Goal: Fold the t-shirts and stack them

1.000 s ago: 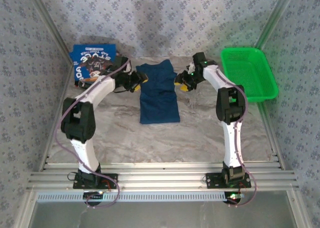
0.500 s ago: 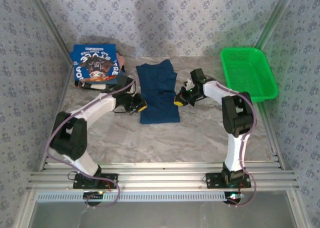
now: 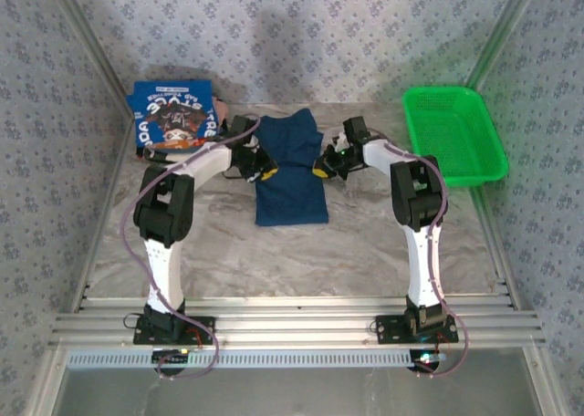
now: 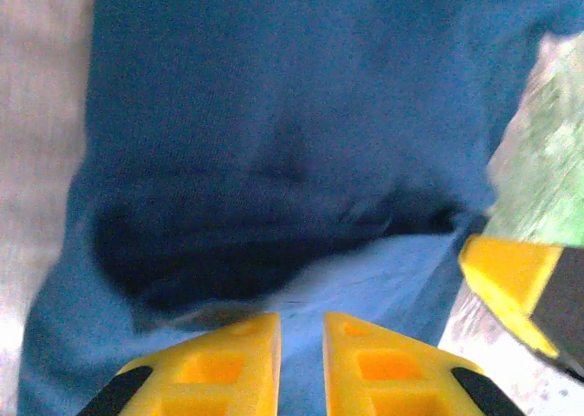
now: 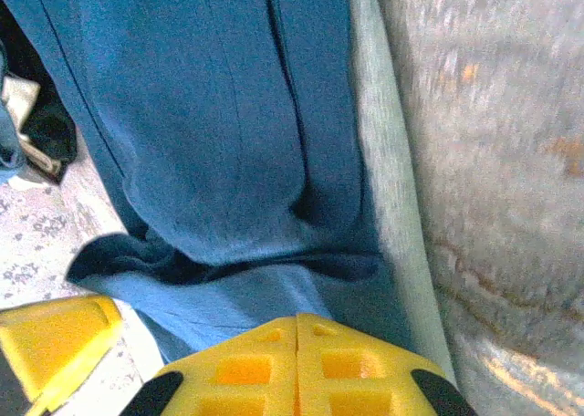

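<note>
The navy shirt (image 3: 290,183) lies folded into a narrow rectangle at the middle of the counter (image 3: 365,243), toward the back, with its long axis running near to far; its far end is wider and slightly rumpled; its near end is square.

The left hand (image 3: 265,171) sits at the shirt's left edge, about halfway along its length; the right hand (image 3: 321,170) sits at the right edge, directly opposite; the two face each other across the cloth.

Left wrist view: the yellow fingers (image 4: 228,366) stand close together with a narrow slit between them; a paler layer of the cloth runs into that slit; the hand is slightly open. Just beyond the tips the cloth rises in a fold with a dark shadow beneath it; a yellow finger of the other hand shows at the right.

Right wrist view: the fingers (image 5: 246,366) meet with no gap; the shirt's edge runs in at their tips; a lifted fold with shadow beneath it lies just ahead; the hand is pinched on that edge.

The blue shirt (image 3: 173,115) lies folded in the back left corner, graphic and white lettering upward, apart from the navy shirt; the left arm passes its near right corner.

The basket (image 3: 452,133) stands at the back right, beside the right wall, well apart from both shirts.
</note>
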`<action>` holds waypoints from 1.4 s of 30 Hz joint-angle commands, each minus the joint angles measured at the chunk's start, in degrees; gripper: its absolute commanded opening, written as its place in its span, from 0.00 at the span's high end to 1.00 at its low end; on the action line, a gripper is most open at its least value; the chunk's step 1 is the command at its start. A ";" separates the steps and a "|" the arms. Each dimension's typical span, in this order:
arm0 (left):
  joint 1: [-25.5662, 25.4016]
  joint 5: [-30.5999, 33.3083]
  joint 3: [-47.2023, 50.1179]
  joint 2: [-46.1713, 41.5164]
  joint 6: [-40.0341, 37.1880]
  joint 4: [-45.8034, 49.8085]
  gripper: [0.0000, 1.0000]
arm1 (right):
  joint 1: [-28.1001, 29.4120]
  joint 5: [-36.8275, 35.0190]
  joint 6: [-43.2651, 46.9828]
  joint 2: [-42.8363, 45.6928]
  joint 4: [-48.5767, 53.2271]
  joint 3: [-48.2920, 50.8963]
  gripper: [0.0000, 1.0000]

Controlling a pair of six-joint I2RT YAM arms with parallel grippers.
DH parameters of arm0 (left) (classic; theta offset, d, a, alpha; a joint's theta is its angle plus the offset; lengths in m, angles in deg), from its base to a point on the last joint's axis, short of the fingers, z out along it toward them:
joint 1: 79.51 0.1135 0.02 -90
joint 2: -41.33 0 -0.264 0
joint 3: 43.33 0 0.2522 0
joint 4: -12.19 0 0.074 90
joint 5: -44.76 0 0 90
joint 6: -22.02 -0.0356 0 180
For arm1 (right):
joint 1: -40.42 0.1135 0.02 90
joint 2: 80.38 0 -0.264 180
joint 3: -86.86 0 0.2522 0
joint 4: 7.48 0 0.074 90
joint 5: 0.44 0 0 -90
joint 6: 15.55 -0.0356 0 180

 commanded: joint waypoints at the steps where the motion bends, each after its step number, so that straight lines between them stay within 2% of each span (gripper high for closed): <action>1: 1.75 1.13 -4.43 1.94 -2.54 4.30 0.77 | -1.52 -0.80 -1.51 -1.15 0.04 -3.22 0.87; 4: 2.25 0.31 -2.87 -2.85 -2.59 2.61 0.63 | -2.13 -0.42 0.64 1.67 2.00 -2.34 0.80; 6: 1.95 0.08 -1.62 -7.81 -3.60 3.34 0.51 | -2.14 -0.86 4.69 5.22 6.41 -0.31 0.71; 8: 1.48 0.46 1.94 -14.47 -4.93 4.88 0.41 | -2.13 -1.95 8.90 10.00 10.71 3.22 0.59; 9: 1.37 0.51 4.43 -17.44 -4.91 5.33 0.38 | -2.13 -2.16 10.18 12.12 11.81 5.96 0.55; 14: 0.07 -1.98 22.50 -32.20 -2.71 6.90 0.32 | -1.09 0.24 13.37 24.47 11.97 23.52 0.42; 17: -2.00 -3.11 34.37 -39.32 0.80 3.51 0.31 | 0.21 1.43 13.71 28.65 10.98 31.50 0.39; 20: -3.54 -2.63 42.81 -42.83 4.09 -0.20 0.31 | 1.09 1.99 12.73 30.72 7.91 37.25 0.37; 25: -4.42 -2.96 48.49 -42.90 9.13 -9.67 0.31 | 2.99 1.42 12.47 29.15 5.76 38.08 0.36; 42: -5.29 -1.76 46.90 -31.13 12.10 -20.74 0.35 | 4.80 -0.77 10.15 21.16 3.37 31.02 0.38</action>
